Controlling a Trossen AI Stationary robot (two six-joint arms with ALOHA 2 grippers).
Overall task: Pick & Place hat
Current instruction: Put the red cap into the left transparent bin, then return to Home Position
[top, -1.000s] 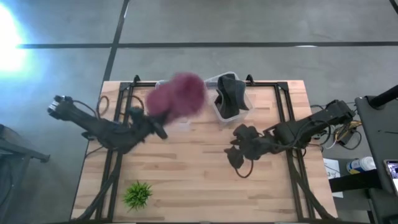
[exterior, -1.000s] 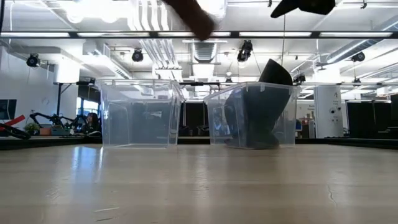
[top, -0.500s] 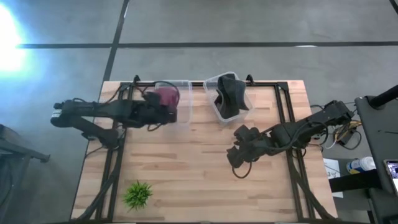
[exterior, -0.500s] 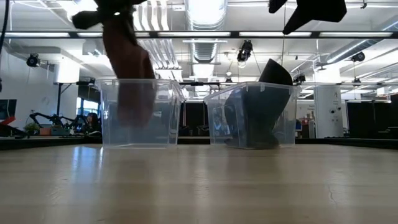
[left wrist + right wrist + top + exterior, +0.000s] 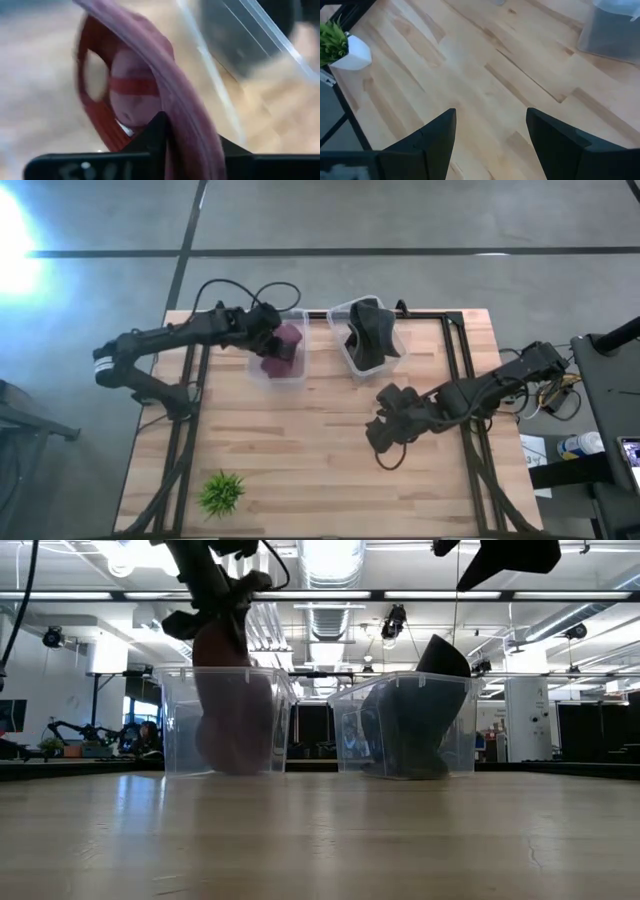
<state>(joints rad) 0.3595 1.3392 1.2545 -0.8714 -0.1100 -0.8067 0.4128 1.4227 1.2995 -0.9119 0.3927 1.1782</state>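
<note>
The left gripper (image 5: 270, 330) has its fingers (image 5: 160, 132) clenched on the maroon hat (image 5: 282, 345), pinching the curved brim, as the left wrist view shows (the strap and back opening hang beyond). The hat hangs straight below the fingers, its long axis roughly vertical in the low view, its lower part already inside the left bin (image 5: 225, 720) and seemingly close to the bin floor; whether it touches cannot be told. That is the relation the next move seems to turn on: hat under fingers, bin around hat, so letting go should drop it in.

The right gripper (image 5: 385, 430) hovers well apart over the bare surface (image 5: 300, 450), fingers (image 5: 432, 137) spread and holding nothing. The left arm is plainly the nearer one.

The right bin (image 5: 375, 350) holds a dark hat (image 5: 368, 330). A small plant (image 5: 222, 492) stands near the surface's front edge.
</note>
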